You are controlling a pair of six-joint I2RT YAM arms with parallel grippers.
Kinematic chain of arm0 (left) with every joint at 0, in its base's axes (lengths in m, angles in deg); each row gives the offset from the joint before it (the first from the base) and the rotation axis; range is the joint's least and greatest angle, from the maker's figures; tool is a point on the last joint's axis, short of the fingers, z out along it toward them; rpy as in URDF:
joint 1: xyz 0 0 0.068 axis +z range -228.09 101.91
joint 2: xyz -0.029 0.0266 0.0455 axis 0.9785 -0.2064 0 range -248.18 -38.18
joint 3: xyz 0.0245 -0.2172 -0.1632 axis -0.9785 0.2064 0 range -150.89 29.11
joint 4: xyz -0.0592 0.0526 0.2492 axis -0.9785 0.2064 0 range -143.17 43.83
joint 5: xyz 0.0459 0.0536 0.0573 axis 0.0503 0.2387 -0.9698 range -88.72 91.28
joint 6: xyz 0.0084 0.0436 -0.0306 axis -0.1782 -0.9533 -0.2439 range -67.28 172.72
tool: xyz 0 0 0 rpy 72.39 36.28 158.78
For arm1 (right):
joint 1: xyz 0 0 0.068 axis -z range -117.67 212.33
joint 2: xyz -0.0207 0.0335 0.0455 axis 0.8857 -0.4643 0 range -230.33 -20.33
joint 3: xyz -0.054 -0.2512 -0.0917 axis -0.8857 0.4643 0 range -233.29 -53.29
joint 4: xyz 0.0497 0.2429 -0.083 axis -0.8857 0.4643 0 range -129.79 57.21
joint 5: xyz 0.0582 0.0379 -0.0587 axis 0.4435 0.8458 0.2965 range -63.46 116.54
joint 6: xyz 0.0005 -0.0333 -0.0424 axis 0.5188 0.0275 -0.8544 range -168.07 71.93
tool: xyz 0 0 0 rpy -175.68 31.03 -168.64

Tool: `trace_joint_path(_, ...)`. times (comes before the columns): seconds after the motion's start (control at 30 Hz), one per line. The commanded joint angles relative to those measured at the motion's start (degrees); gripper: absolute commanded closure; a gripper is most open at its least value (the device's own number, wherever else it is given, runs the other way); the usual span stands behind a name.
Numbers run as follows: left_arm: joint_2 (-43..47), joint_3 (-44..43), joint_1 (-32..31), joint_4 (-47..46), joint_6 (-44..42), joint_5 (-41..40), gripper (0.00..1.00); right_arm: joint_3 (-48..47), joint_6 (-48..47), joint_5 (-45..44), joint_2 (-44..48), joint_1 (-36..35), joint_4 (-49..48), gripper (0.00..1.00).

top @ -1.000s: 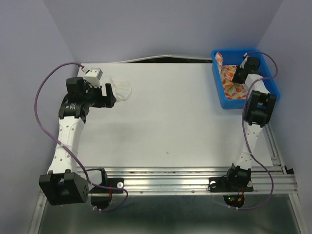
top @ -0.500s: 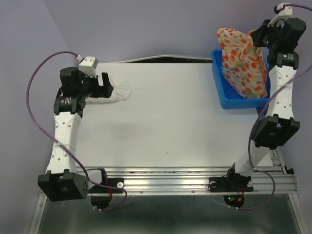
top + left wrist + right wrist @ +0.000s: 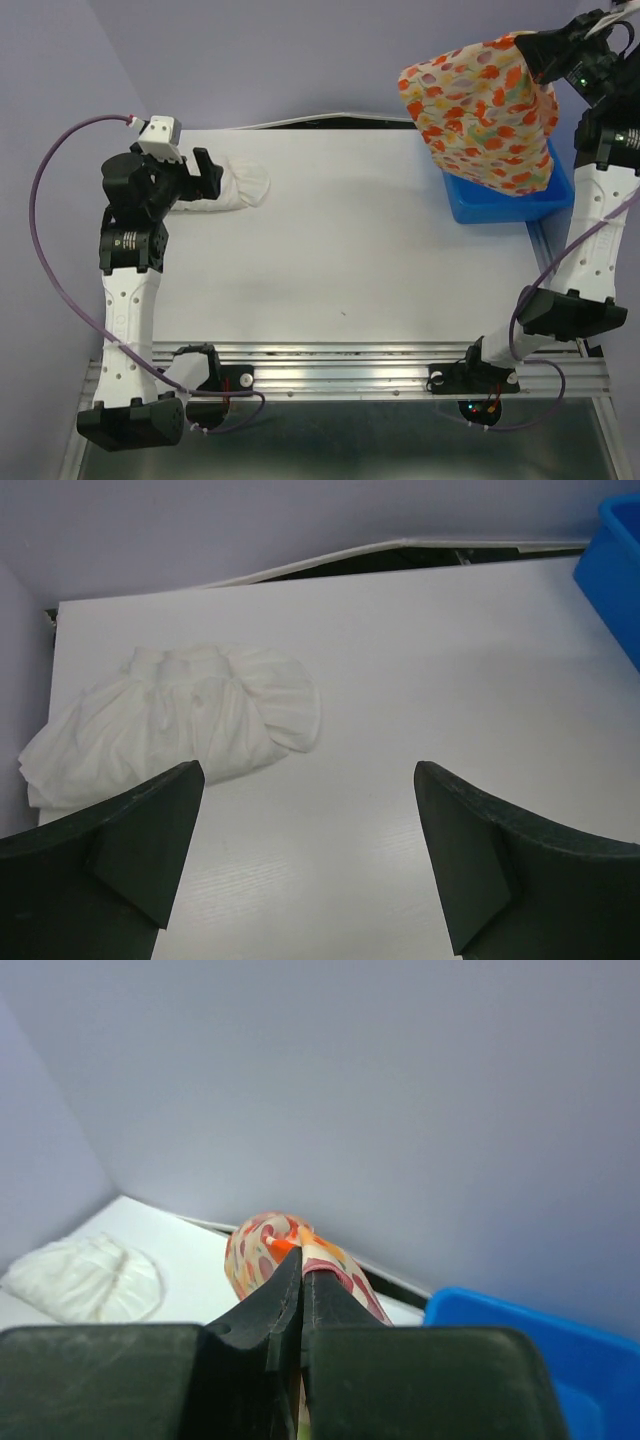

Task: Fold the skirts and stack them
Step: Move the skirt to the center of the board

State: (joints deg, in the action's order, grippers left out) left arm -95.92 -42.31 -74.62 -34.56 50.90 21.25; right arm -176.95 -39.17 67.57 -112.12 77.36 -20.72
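Looking from the near edge outward, the open stretch of table (image 3: 350,280) in front of the arm bases was where any folding would have to happen, and neither skirt was on it yet.

Further up on the left, the left gripper (image 3: 305,790) hovered high with its jaws spread wide and nothing in them. It was aimed at the white skirt (image 3: 190,730), which lay in a rumpled heap near the table's far-left corner, just ahead of the fingers and untouched.

The real news was at the far right. A second before, the right arm was down in the blue bin (image 3: 500,205) with the printed skirt lying inside. Now the right gripper (image 3: 302,1285) was way up high, jaws pressed together and pinching the skirt's top edge. The printed skirt (image 3: 485,110) dangled open in the air over the bin.

So I'd say the pick-out worked. Both skirts were out of the bin, but nothing was folded or stacked, so it was still early. My guess was the next step would be carrying the printed one over and laying it flat.
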Motion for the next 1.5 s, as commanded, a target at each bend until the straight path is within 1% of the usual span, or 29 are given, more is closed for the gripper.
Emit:
trace_joint_path(0.0, 2.4, 1.1, 0.1, -3.1, -0.4, 1.0, 0.02, -0.9, 12.3, 5.6, 6.4, 0.5, -16.7, 0.99)
trace_joint_path(0.07, 3.7, 1.1, 0.1, -3.1, -1.0, 1.1, 0.02, -1.2, 17.8, 6.4, 7.0, 0.5, -23.0, 0.99)
trace_joint_path(0.13, 4.6, 0.7, 0.2, -2.6, -2.1, 1.2, 0.02, -3.1, 21.9, 7.6, 6.9, 0.5, -25.5, 0.99)
trace_joint_path(0.17, 4.9, 0.5, 0.2, -1.8, -2.6, 1.3, 0.02, -3.3, 26.6, 8.8, 6.9, 0.5, -27.7, 0.99)
trace_joint_path(0.23, 5.1, -0.2, 0.2, -0.6, -4.1, 2.5, 0.02, -1.9, 31.6, 10.7, 7.3, 0.5, -31.0, 0.99)
trace_joint_path(0.3, 5.2, -0.6, 0.1, 0.6, -4.5, 3.2, 0.02, 1.8, 38.2, 12.0, 8.4, 0.5, -34.1, 0.99)
trace_joint_path(0.37, 5.2, -0.5, 0.1, 1.4, -4.7, 4.1, 0.02, 9.7, 39.9, 13.0, 10.9, -0.8, -35.8, 0.99)
trace_joint_path(0.43, 5.3, -0.2, 0.2, 2.0, -4.6, 5.4, 0.02, 15.3, 39.5, 13.7, 12.9, -3.4, -34.8, 0.99)
trace_joint_path(0.47, 5.3, 0.0, 0.1, 2.2, -5.0, 6.0, 0.02, 21.6, 37.5, 14.6, 15.0, -4.7, -33.2, 0.99)
trace_joint_path(0.5, 5.4, 0.1, 0.2, 2.7, -5.1, 7.0, 0.02, 24.9, 35.4, 14.9, 16.1, -6.3, -32.0, 0.99)
trace_joint_path(0.57, 6.1, 1.5, 0.1, 2.7, -5.6, 7.6, 0.02, 31.8, 30.7, 13.0, 18.3, -12.7, -25.5, 0.99)
trace_joint_path(0.6, 6.8, 2.6, 0.1, 2.6, -6.1, 7.9, 0.02, 39.4, 26.8, 12.5, 20.1, -15.0, -24.6, 0.99)
trace_joint_path(0.63, 7.1, 3.1, 0.1, 2.6, -6.3, 7.9, 0.02, 43.1, 25.0, 11.8, 20.7, -17.4, -23.7, 0.99)
trace_joint_path(0.67, 7.4, 3.6, 0.2, 2.8, -7.0, 7.7, 0.02, 49.5, 21.7, 10.9, 20.7, -21.6, -22.4, 0.99)
trace_joint_path(0.73, 8.1, 4.6, 0.2, 3.3, -7.3, 7.3, 0.02, 54.2, 18.5, 9.2, 19.2, -26.6, -21.4, 0.99)
trace_joint_path(0.83, 9.2, 7.0, 0.1, 4.3, -7.4, 6.6, 0.03, 60.8, 16.5, 6.0, 14.5, -28.0, -27.4, 0.99)
trace_joint_path(0.87, 9.5, 7.8, 0.1, 5.1, -7.5, 6.7, 0.04, 60.2, 13.3, 3.5, 12.4, -29.7, -27.2, 0.99)
trace_joint_path(0.9, 10.1, 9.2, 0.1, 5.5, -7.7, 6.8, 0.05, 57.4, 12.1, 2.6, 7.8, -30.3, -26.5, 0.99)
trace_joint_path(0.93, 10.4, 9.9, 0.2, 5.8, -7.7, 6.8, 0.05, 55.8, 11.1, 2.1, 5.4, -31.0, -26.4, 0.97)
trace_joint_path(1.0, 11.0, 11.2, 0.1, 6.5, -7.8, 6.6, 0.06, 52.3, 6.9, -1.0, 1.4, -34.4, -25.3, 0.84)
trace_joint_path(1.07, 11.6, 13.1, 0.1, 6.6, -8.5, 6.3, 0.07, 46.4, 2.1, -3.8, -4.2, -37.2, -22.8, 0.64)
trace_joint_path(1.1, 11.9, 13.6, 0.1, 6.5, -8.8, 6.3, 0.07, 44.3, 0.9, -5.4, -6.0, -39.9, -22.0, 0.49)
trace_joint_path(1.17, 11.8, 15.1, 0.1, 6.3, -10.4, 6.1, 0.08, 38.3, -1.4, -9.0, -10.3, -41.7, -19.8, 0.43)
trace_joint_path(1.2, 11.6, 15.4, 0.1, 6.2, -10.7, 5.8, 0.08, 36.4, -2.0, -10.6, -11.4, -42.4, -19.3, 0.37)
trace_joint_path(1.23, 10.8, 15.9, 0.2, 6.2, -11.4, 5.6, 0.08, 34.7, -2.5, -12.6, -12.3, -43.0, -19.2, 0.20)
trace_joint_path(1.3, 9.7, 16.1, 0.2, 6.2, -13.3, 5.2, 0.08, 31.7, -6.2, -17.1, -13.1, -43.0, -15.0, 0.13)
trace_joint_path(1.37, 7.3, 16.5, 0.1, 6.2, -15.1, 6.0, 0.07, 31.8, -11.2, -21.0, -11.7, -43.0, -10.2, 0.02)
trace_joint_path(1.4, 5.3, 16.7, 0.1, 6.0, -16.4, 6.3, 0.07, 33.4, -12.6, -22.3, -9.1, -43.0, -8.4, 0.00)
trace_joint_path(1.47, 2.6, 17.0, -0.1, 5.6, -17.2, 6.5, 0.06, 35.2, -15.9, -23.1, -6.6, -43.0, 0.8, 0.00)
